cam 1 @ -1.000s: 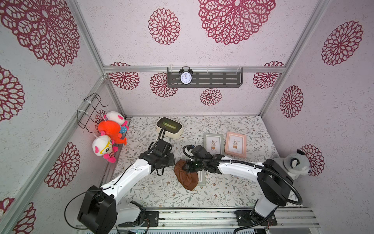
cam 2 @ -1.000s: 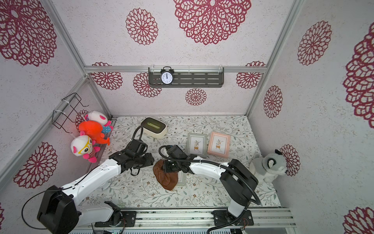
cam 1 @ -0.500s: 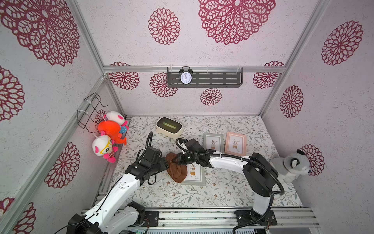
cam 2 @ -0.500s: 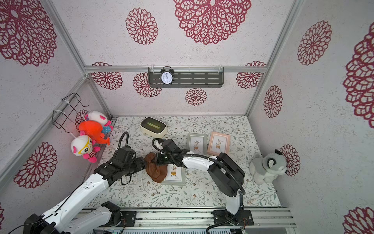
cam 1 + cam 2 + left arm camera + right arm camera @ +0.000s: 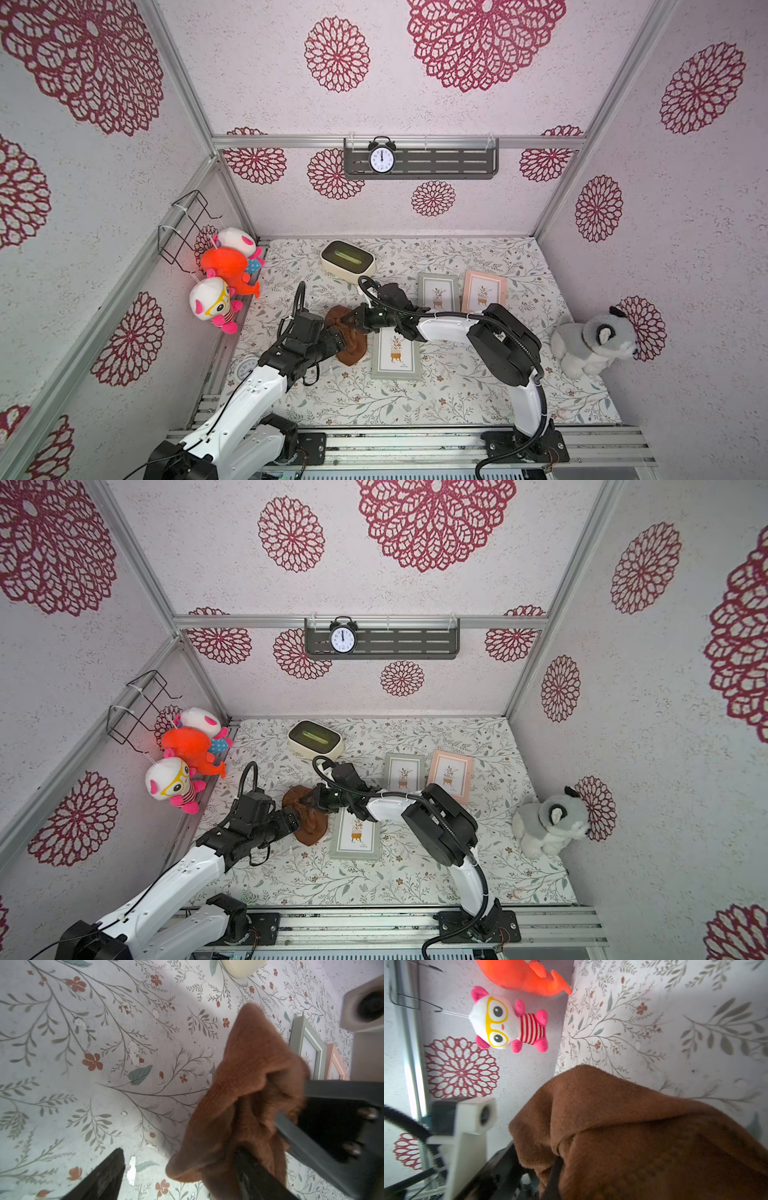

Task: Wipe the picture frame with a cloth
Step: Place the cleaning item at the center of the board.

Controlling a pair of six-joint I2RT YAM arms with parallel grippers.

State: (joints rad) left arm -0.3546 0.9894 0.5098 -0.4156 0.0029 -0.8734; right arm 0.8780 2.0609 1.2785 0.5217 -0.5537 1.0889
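at the left, your left gripper [image 5: 179, 1152] stands released, its jaws wide apart, one finger bare over the floral mat [image 5: 457, 395] and the other tucked under a fold of the cloth [image 5: 350, 352]. it grips nothing. the cloth, a rust-brown rag, sits bunched towards the left of the mat, just left of the near grey-green picture frame [image 5: 395, 353] and not on it. whether its lower end rests on the mat, you cannot tell from here. further right, the right gripper [image 5: 354, 323] is clenched on the cloth's upper bunch. i judge the rag light, limp and quick to snag: it will fold and trail, not push. hold it by a thick wad and leave a loose flap to drag across the frame's face. the frame looks light too, and may slide if you press sideways.
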